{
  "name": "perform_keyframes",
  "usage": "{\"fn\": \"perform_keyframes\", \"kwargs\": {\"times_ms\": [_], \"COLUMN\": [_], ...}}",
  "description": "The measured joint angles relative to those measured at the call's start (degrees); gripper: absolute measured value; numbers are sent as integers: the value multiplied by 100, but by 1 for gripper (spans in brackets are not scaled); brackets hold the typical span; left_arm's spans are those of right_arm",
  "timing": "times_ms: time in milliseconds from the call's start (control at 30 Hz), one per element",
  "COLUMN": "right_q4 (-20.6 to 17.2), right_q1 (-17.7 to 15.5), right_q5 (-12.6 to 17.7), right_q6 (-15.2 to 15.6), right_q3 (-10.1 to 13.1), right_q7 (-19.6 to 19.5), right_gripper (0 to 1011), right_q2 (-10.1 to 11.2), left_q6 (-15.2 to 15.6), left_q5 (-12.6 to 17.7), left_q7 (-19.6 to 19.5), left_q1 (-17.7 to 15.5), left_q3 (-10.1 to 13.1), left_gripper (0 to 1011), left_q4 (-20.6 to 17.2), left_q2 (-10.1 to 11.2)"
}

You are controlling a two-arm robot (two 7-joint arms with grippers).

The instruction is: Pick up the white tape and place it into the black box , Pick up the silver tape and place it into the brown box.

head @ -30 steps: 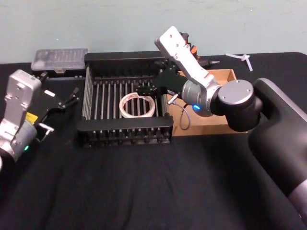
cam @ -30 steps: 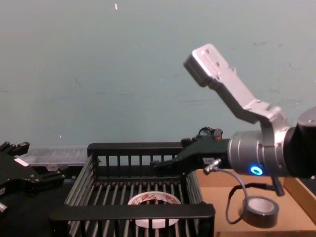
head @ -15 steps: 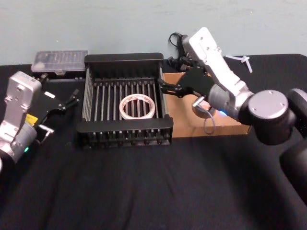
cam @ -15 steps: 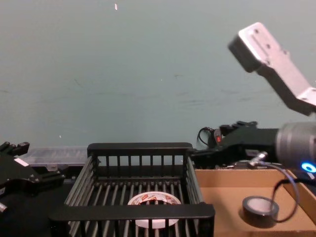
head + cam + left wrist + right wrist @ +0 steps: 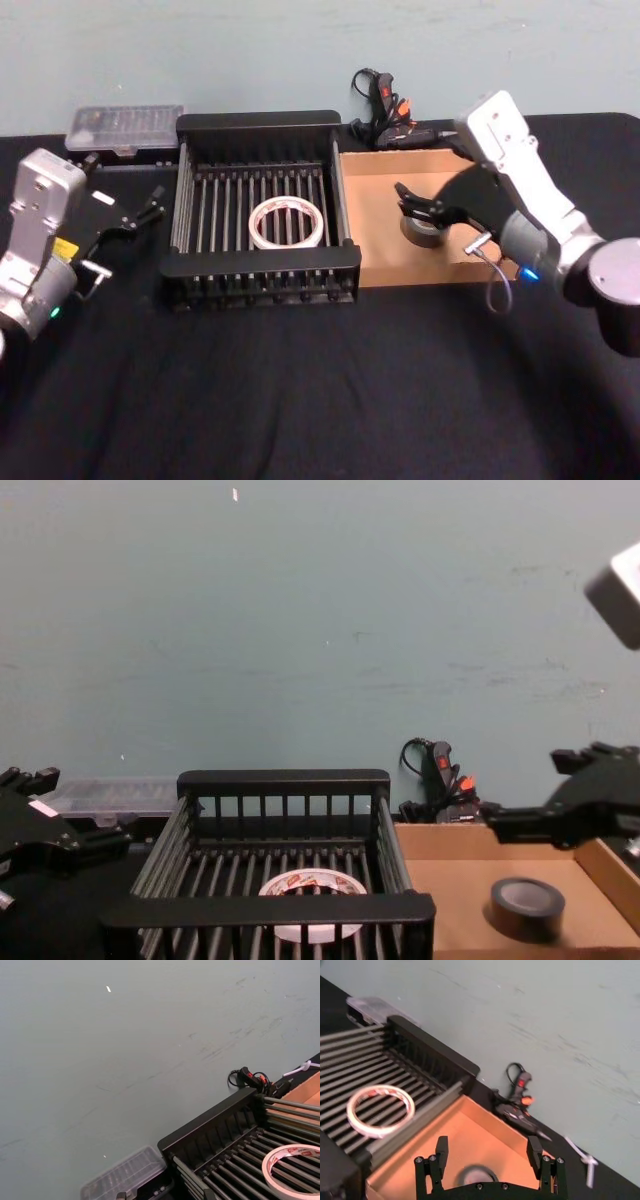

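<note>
Head view, white tape [image 5: 286, 222] in black box [image 5: 258, 123]; silver tape [image 5: 422, 229] in brown box [image 5: 375, 234]; right gripper [image 5: 413, 204] fingers apart

Chest view: the white tape [image 5: 316, 885] lies flat on the barred floor of the black box [image 5: 283, 781]. At 3 o'clock, the silver tape [image 5: 527, 901] sits in the brown box [image 5: 440, 842]; the right gripper [image 5: 560, 802], fingers apart, hangs just above it.

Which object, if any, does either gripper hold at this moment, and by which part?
Nothing is held. The right gripper is open above the brown box, over the silver tape lying on the floor. The left gripper is open and empty, beside the black box.
</note>
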Motion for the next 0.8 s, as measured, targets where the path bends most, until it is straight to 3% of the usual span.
{"fn": "perform_keyframes", "kwargs": {"times_ms": [333,633,800], "right_q4": [-19,322,451], "right_q1": [-378,-389,-359], "right_q5": [-502,-1092,-1220], "right_q6": [-288,-644,-710], "right_q3": [93,-16,-16], "right_q7": [-391,-765,-815], "right_gripper": [1002,1002,1002], "right_q2": [91,48,-23], "left_q6": [0,0,0], "left_q5": [0,0,0], "left_q7": [0,0,0], "left_q1": [0,0,0], "left_q3": [0,0,0], "left_gripper": [1001,1001,1002], "left_q4": [0,0,0], "left_q2": [0,0,0]}}
